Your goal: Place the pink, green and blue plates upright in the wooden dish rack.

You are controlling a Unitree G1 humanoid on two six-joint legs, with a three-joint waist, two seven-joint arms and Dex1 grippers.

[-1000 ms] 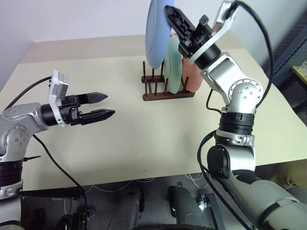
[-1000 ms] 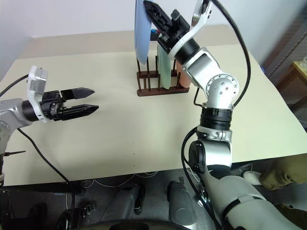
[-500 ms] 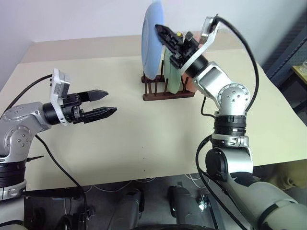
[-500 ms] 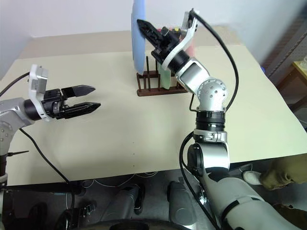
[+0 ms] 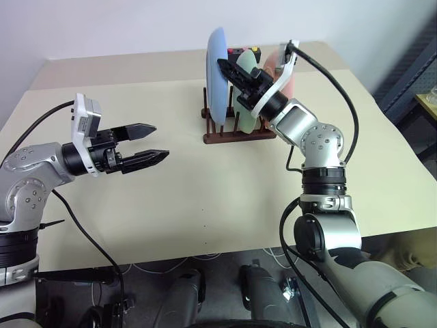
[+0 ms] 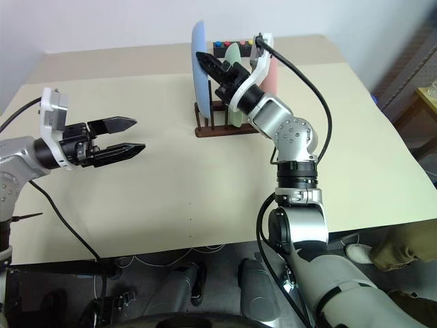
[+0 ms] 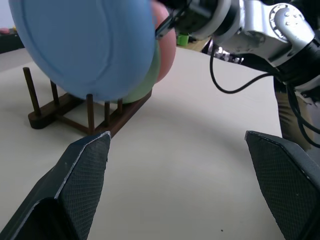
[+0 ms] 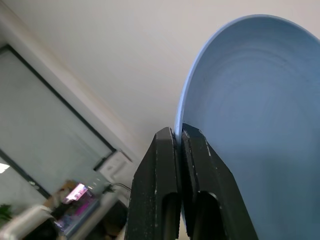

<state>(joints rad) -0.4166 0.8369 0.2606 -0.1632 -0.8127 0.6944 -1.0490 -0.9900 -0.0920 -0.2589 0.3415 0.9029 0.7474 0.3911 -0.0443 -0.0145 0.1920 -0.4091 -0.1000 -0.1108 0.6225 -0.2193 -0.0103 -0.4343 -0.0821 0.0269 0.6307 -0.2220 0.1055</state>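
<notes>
A: How many plates?
B: Three, one of each: a blue plate [image 5: 216,76], a green plate [image 5: 244,96] and a pink plate [image 5: 283,72], all upright at the one wooden dish rack [image 5: 239,131], dark brown with two pegged rails, at twelve o'clock on the table [image 5: 205,198].
A: And the grippers?
B: Two. The right gripper [image 5: 228,69] has its fingers pinched tight on the blue plate's rim. The left gripper [image 5: 151,143] holds nothing, fingers spread wide, at nine o'clock.

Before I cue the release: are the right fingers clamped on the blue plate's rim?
Yes, the right wrist view shows both fingers pinched on the blue plate's rim.
</notes>
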